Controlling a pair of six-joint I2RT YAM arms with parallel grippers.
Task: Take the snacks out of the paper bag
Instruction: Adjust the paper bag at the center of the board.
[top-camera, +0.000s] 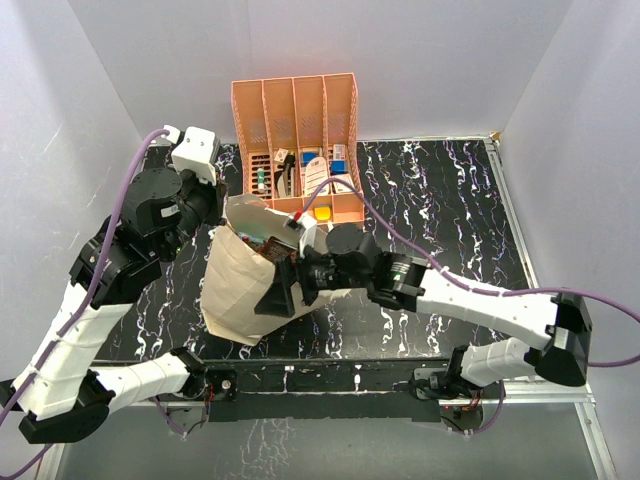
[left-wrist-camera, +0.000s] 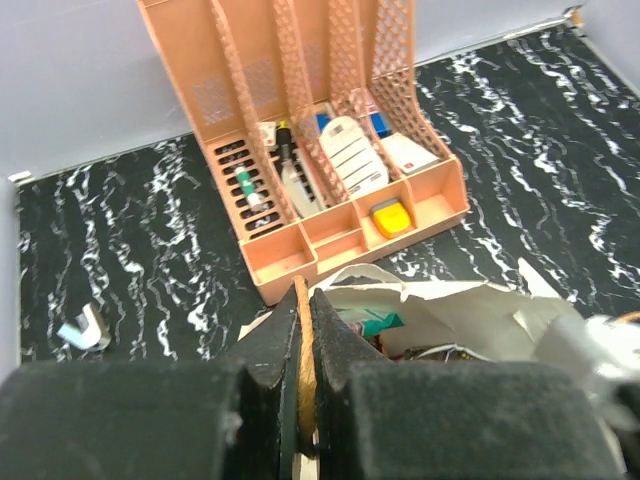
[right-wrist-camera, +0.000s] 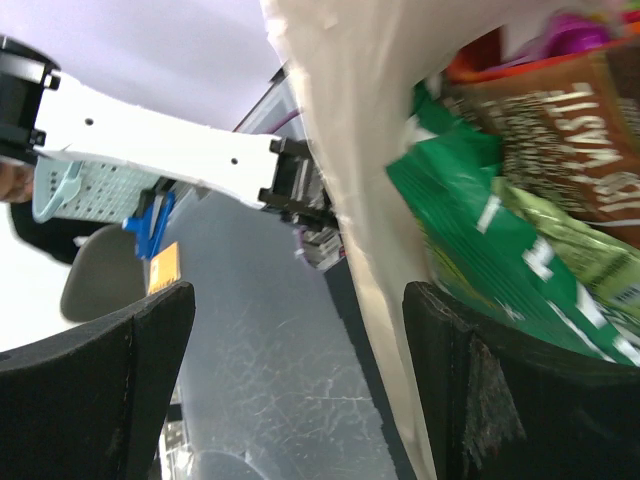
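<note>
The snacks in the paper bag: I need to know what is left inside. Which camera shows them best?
Right wrist: it looks into the paper bag at the snacks, green, brown and purple packets. Left wrist shows only a teal sliver in the bag's mouth; top external, barely a glimpse.

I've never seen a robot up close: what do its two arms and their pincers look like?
The left arm and right arm have white shells with black joints. A thin purple cable trails from each. The left gripper and right gripper each end in two blocky black fingers.
</note>
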